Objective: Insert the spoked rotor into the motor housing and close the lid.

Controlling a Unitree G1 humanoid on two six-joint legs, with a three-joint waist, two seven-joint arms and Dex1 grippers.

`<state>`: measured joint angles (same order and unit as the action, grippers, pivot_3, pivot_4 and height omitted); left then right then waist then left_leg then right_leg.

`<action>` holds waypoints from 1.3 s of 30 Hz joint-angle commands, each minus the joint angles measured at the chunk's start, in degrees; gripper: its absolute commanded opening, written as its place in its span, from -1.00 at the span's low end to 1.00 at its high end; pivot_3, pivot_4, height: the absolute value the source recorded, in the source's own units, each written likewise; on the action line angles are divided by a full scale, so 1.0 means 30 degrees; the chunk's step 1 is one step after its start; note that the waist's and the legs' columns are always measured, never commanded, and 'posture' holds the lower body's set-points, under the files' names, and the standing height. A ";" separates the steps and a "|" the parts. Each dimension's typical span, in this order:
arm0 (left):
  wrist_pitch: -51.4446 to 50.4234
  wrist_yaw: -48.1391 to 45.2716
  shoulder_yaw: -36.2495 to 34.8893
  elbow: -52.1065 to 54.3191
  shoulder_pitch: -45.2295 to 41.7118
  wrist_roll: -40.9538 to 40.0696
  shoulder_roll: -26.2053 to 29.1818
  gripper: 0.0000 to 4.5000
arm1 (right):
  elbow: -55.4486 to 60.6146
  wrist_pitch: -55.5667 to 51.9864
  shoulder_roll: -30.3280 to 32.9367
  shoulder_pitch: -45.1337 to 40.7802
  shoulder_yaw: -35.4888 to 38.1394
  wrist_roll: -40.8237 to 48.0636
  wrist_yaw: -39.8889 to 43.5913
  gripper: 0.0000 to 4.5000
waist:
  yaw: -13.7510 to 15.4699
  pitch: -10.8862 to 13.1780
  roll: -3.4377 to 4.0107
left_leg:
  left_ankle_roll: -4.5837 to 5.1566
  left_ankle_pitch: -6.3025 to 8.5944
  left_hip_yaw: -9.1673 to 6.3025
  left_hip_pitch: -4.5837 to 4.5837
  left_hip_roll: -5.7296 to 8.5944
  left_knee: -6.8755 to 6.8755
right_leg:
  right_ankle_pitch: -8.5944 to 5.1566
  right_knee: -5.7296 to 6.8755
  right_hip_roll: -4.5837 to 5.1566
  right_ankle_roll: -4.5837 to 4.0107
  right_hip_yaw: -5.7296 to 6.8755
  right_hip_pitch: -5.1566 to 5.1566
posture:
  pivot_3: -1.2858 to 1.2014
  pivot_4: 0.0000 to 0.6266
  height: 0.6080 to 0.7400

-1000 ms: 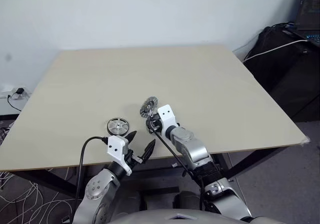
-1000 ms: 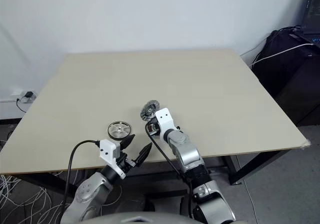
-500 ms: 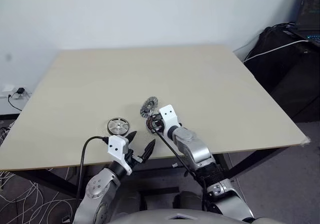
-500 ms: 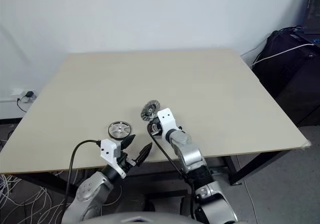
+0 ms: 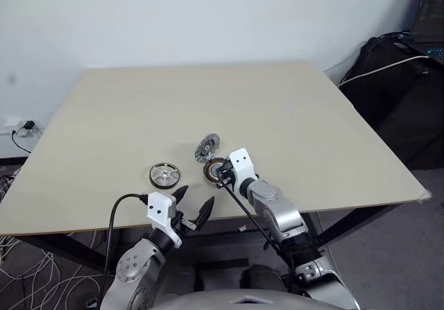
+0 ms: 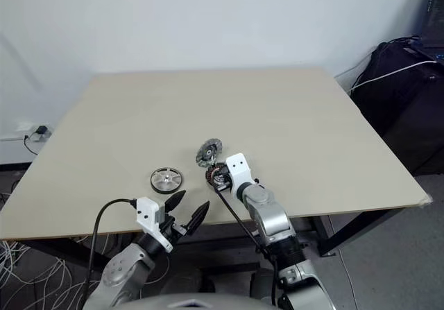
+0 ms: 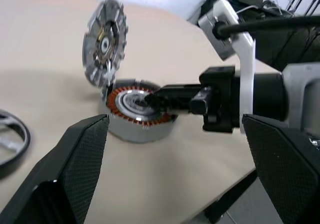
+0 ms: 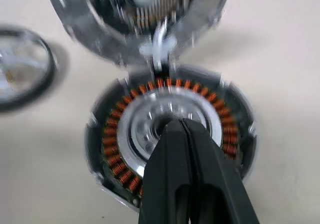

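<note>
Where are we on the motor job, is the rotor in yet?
Not yet. Done: the lid stands tilted open above the motor housing. In hand: nothing; the shut right tool sits at the housing's pale centre, and the left tool is open. Left: the spoked rotor lies on the table; insert it, close the lid.

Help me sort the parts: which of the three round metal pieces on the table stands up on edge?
The lid, the toothed disc just behind the copper-wound motor housing. It stands tilted up on edge, while the housing and the spoked rotor lie flat.
</note>
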<state>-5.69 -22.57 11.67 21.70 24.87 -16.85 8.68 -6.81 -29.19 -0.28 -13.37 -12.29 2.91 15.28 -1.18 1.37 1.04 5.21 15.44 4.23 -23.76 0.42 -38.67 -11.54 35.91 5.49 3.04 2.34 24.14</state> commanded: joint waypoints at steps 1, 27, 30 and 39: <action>0.0667 0.1988 -0.0997 0.0640 0.0235 0.0331 -0.1124 1.00 | 0.2584 0.1616 -0.0086 0.0603 0.0271 0.0783 0.0612 -0.99 | -0.0002 0.0003 -0.0009 | 0.0001 0.0000 0.0001 0.0000 0.0000 0.0010 | -0.0001 -0.0005 -0.0001 0.0001 -0.0005 0.0005 | 0.03 -1.00 1.00; -0.3341 0.4246 -0.7642 -0.5370 -0.2861 -0.6503 -0.4350 1.00 | 0.6413 0.0502 0.0994 0.4670 0.1107 0.1425 -0.0261 -0.99 | 0.0191 -0.0041 -0.0107 | 0.0003 -0.0001 -0.0028 0.0015 -0.0004 -0.0014 | -0.0013 -0.0005 0.0004 0.0017 0.0015 -0.0022 | 0.03 -1.00 1.00; -0.3126 0.3674 -0.8038 -0.6471 -0.3524 -0.6741 -0.4136 1.00 | 0.6342 0.0491 0.0980 0.4667 0.1049 0.1428 -0.0293 -0.99 | 0.0194 -0.0052 -0.0089 | -0.0002 -0.0003 -0.0041 0.0048 -0.0009 -0.0014 | -0.0019 0.0004 0.0003 0.0029 0.0028 -0.0055 | 0.03 -1.00 1.00; -0.2996 0.1418 -0.8977 -0.8649 -0.5179 -0.7913 -0.3985 1.00 | 0.6235 0.0478 0.0997 0.4746 0.0901 0.1444 -0.0340 -0.99 | 0.0239 -0.0065 -0.0064 | -0.0015 -0.0008 -0.0075 0.0072 -0.0018 -0.0014 | 0.0007 0.0009 0.0032 0.0042 0.0078 -0.0095 | 0.03 -1.00 1.00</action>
<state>-14.41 -17.50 -14.59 -2.16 10.87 -39.52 -3.08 9.75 -28.08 2.86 1.32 -9.63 6.86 14.54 -0.47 1.18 0.84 5.16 15.41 3.98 -23.55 0.37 -38.71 -11.52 35.94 5.60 3.16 2.61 23.84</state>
